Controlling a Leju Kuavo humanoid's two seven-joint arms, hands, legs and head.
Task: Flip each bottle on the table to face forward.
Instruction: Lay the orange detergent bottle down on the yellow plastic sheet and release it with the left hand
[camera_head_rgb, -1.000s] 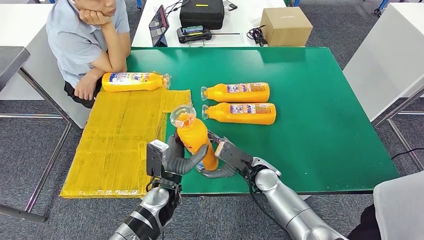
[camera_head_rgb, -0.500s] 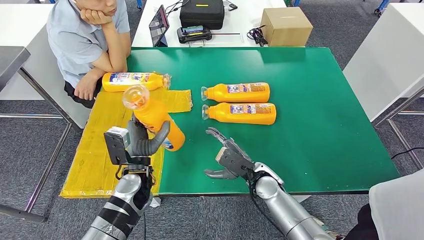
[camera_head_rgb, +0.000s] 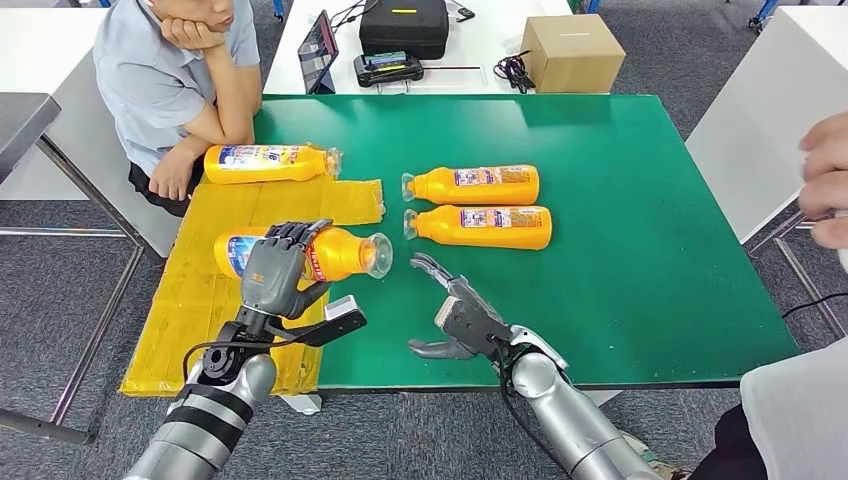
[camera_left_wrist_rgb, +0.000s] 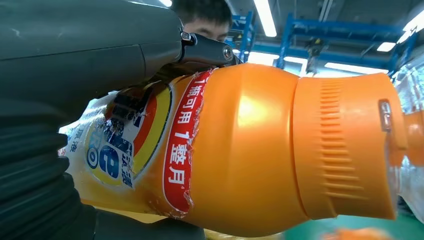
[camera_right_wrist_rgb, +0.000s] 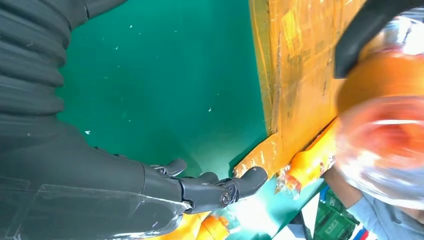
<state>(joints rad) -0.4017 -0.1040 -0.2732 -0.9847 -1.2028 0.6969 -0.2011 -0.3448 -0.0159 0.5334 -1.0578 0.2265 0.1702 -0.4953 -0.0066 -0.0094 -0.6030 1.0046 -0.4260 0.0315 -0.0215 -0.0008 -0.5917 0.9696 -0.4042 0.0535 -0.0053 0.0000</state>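
My left hand (camera_head_rgb: 278, 272) grips an orange bottle (camera_head_rgb: 318, 253) that lies level over the yellow mat (camera_head_rgb: 200, 320), clear cap toward the table's middle; up close the bottle (camera_left_wrist_rgb: 240, 150) shows its blue and red label under my left hand (camera_left_wrist_rgb: 75, 60). My right hand (camera_head_rgb: 455, 318) hovers open over the green table (camera_head_rgb: 640, 260) near the front edge, fingers (camera_right_wrist_rgb: 220, 192) spread and holding nothing. Two orange bottles (camera_head_rgb: 478, 184) (camera_head_rgb: 484, 227) lie side by side mid-table with caps pointing left. Another orange bottle (camera_head_rgb: 268, 162) lies at the mat's far end.
A person (camera_head_rgb: 170, 80) sits at the table's far left corner, an arm beside the far bottle. Another person's hand (camera_head_rgb: 825, 180) enters at the right edge. Behind the green table a white table holds a cardboard box (camera_head_rgb: 572, 52), black case (camera_head_rgb: 403, 25) and tablet (camera_head_rgb: 318, 50).
My left hand took the bottle from between both hands, carried it left over the yellow mat and tipped it from upright to level. My right hand stays open. A person's hand appeared at right.
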